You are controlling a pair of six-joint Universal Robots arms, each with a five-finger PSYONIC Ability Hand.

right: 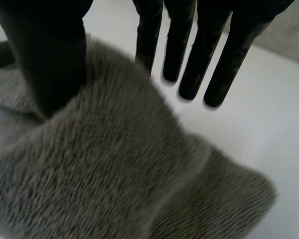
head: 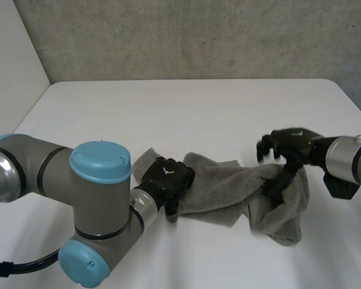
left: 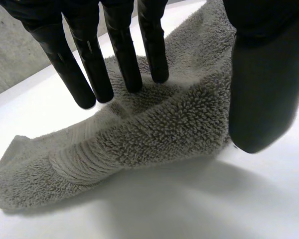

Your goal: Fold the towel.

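A grey towel lies crumpled on the white table. My left hand is at the towel's left end. In the left wrist view its straight fingers rest their tips on a fold of the towel, and the thumb stands beside that fold's edge. My right hand is at the bunched right end. In the right wrist view the thumb presses into the towel, while the straight fingers stand apart from it, above bare table.
The table stretches wide and bare behind the towel, up to a grey wall. My left arm's elbow fills the front left corner of the head view.
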